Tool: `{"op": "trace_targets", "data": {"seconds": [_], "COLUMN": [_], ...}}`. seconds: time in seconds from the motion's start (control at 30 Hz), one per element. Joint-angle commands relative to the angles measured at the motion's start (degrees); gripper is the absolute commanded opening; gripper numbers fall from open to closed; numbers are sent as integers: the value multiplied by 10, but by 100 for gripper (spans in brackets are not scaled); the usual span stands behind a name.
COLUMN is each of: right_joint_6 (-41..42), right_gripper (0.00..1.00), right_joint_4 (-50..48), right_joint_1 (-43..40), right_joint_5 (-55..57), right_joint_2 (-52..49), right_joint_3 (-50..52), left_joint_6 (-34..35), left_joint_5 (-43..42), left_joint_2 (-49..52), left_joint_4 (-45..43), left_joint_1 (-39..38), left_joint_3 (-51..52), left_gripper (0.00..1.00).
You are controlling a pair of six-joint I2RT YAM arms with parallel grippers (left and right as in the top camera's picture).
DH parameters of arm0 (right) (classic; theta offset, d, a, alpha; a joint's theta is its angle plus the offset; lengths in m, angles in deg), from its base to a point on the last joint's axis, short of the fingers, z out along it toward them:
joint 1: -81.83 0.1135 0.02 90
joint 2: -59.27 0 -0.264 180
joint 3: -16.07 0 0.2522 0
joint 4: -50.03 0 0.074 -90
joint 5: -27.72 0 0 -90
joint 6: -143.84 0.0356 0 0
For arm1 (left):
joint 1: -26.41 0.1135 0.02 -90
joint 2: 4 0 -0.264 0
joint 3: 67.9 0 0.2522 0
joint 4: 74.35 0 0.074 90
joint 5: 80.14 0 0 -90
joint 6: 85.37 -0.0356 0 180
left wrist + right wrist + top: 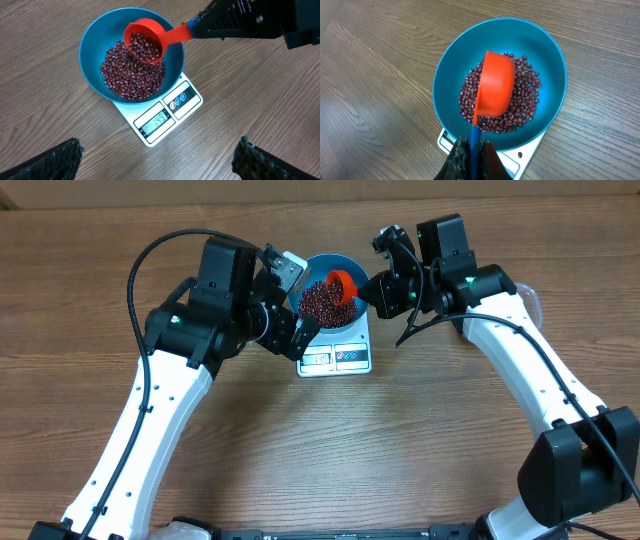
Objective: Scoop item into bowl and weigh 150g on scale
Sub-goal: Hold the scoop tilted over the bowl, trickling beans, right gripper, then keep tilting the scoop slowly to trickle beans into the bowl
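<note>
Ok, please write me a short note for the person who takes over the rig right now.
Left tool: open, empty, hovering beside the scale.
Right tool: shut on the scoop handle; scoop tilted over the bowl, beans inside it.
Bowl stands on the scale, holding beans.
Done: display seems to read 149.
Left: tip in a few more beans.

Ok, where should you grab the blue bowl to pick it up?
Probably the thin rim of the bowl, on its bare side away from the red scoop, coming down from above. Its walls look too wide and round to squeeze, and beans fill the middle.
</note>
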Motion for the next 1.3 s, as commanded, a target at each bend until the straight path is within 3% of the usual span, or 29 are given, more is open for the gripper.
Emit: {"op": "trace_targets", "data": {"seconds": [0.0,0.67,0.77,0.9,1.07,1.17,1.27], "right_joint_6": [-4,6,-43,5,5,-66,-48], "right_gripper": [4,4,4,4,4,4,4], "right_joint_4": [-2,-2,7,0,0,15,12], "right_joint_1": [2,2,3,0,0,1,1], "right_joint_5": [-1,-2,-22,10,10,-45,-35], "right_joint_2": [23,23,23,23,23,23,23], "right_joint_3": [-18,-18,-18,-18,-18,-18,-18], "left_joint_6": [-11,-11,-11,-11,-11,-11,-11], "left_joint_5": [-9,-9,-9,-9,-9,-9,-9], "left_joint_2": [-13,-13,-13,-13,-13,-13,-13], "left_joint_4": [-1,-1,-1,-1,-1,-1,-1], "left_joint_1": [-1,-1,-1,-1,-1,-1,-1], "left_joint_3": [-9,-9,-9,-9,-9,-9,-9], "left_gripper": [99,100,100,99,100,100,100]}}
